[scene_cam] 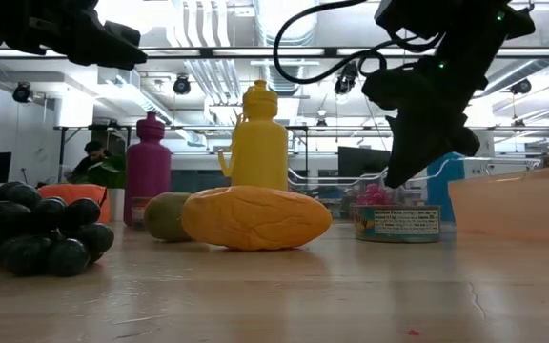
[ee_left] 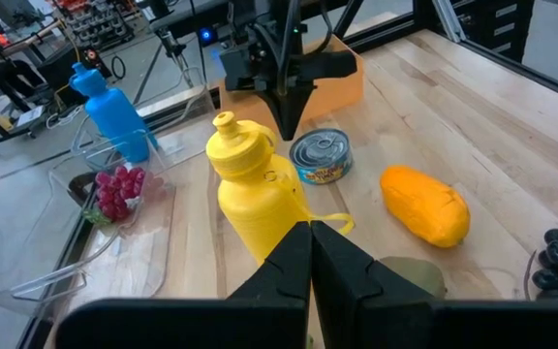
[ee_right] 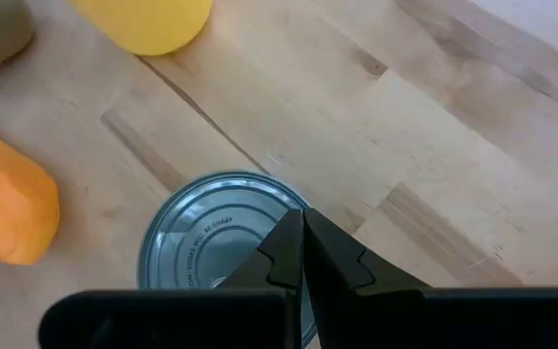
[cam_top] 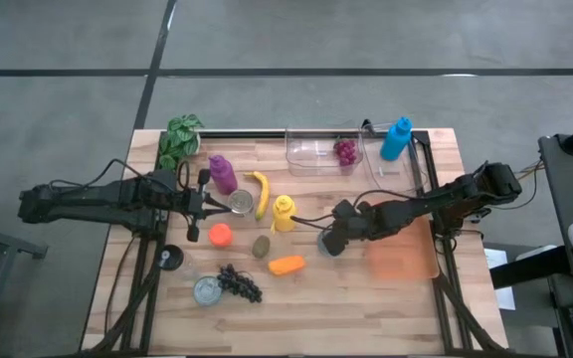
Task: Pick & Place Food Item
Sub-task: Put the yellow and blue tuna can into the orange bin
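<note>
three bottles (cam_top: 284, 212) (one blue), three cans (cam_top: 207, 290)

A wooden table (cam_top: 406, 308) carries, toward its far edge, a green plant (cam_top: 179, 138), a clear tray (cam_top: 306, 152) and a blue bottle (cam_top: 397, 138). Mid-table stand a purple bottle (cam_top: 222, 174), a banana (cam_top: 261, 194), a yellow bottle (cam_top: 284, 212), a red ball (cam_top: 221, 235), a kiwi (cam_top: 262, 246) and 2 tin cans (ee_left: 322, 158). Nearer lie an orange food item (cam_top: 286, 265), black grapes (cam_top: 240, 283) and another can (cam_top: 207, 290)
</note>
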Controlling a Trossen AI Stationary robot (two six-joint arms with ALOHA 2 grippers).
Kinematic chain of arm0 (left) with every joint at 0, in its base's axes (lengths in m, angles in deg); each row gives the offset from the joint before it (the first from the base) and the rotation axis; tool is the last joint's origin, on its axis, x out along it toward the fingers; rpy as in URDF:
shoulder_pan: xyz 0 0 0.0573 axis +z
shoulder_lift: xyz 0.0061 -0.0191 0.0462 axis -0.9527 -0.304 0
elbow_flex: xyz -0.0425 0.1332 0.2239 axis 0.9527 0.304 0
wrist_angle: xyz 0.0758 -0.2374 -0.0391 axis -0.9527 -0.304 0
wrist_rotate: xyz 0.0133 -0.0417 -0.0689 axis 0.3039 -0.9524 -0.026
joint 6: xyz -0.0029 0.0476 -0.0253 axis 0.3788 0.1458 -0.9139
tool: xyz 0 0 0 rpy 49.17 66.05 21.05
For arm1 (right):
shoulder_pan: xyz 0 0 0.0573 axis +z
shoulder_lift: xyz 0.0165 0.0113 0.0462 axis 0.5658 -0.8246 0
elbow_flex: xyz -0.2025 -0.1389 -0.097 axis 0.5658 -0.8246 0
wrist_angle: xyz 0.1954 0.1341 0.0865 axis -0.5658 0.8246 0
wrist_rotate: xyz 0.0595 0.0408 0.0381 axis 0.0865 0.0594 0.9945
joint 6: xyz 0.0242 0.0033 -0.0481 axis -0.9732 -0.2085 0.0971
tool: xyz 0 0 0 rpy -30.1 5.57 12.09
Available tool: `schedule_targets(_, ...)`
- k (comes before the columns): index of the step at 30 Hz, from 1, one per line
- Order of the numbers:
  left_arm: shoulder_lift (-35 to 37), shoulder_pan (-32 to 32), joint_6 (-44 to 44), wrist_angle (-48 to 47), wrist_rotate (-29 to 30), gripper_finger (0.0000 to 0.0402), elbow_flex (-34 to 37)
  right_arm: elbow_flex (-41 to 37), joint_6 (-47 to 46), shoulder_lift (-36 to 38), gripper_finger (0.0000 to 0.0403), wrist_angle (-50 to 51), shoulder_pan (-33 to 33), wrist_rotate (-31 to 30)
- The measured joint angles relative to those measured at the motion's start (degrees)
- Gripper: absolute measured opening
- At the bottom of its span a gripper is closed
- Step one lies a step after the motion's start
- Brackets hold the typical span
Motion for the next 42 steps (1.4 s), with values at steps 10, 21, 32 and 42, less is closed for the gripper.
schedule_targets(10, 0.0, 0.0, -0.02, -0.01, 0.0, 0.001, 0.0, -0.04, 0.15, -0.02, 0.0008, -0.01, 0.06, 0.13)
schedule_targets(21, 0.0, 0.0, -0.04, -0.02, 0.0, 0.001, 0.0, -2.51, -0.47, -0.07, 0.0008, 0.03, 0.05, 0.63)
schedule_targets(32, 0.0, -0.01, -0.07, -0.02, 0.0, 0.001, 0.0, -2.63, -0.5, -0.21, 0.0008, -0.88, 0.0, 1.55)
schedule_targets(42, 0.0, 0.0, -0.2, -0.3, 0.0, 0.001, 0.0, -2.93, -0.53, -1.62, 0.0008, -1.13, -1.09, 1.54)
